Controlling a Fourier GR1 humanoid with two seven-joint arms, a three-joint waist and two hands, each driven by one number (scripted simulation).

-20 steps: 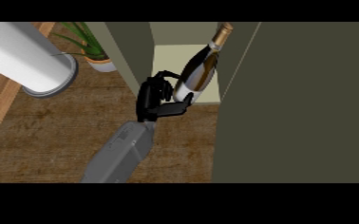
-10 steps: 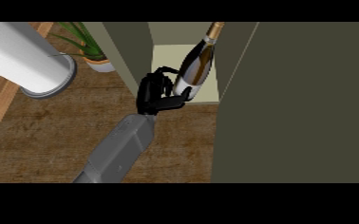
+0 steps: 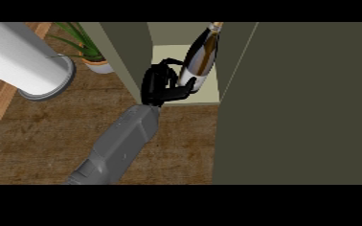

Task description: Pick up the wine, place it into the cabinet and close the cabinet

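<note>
At the far left a large pale grey cylinder (image 3: 32,62) slants across the wooden floor (image 3: 63,129), its round end facing down toward the boards, and just beyond it a green potted plant (image 3: 88,52) in a small white pot stands against the olive side wall of the cabinet (image 3: 127,57). A single grey forearm (image 3: 120,146) comes up from the lower edge, angled to the right, and ends in a black hand (image 3: 159,84) at the front lip of the cabinet's pale shelf (image 3: 164,57); which of the robot's arms it is cannot be told from this view alone. The hand's fingers and thumb are curled round the lower body of the wine (image 3: 201,57), gripping it. The wine bottle is tilted, its neck leaning up and to the right toward the top of the opening, its base low over the front of the shelf inside the cabinet. To the right the wide dark olive cabinet door (image 3: 290,105) stands open, filling that side of the view
</note>
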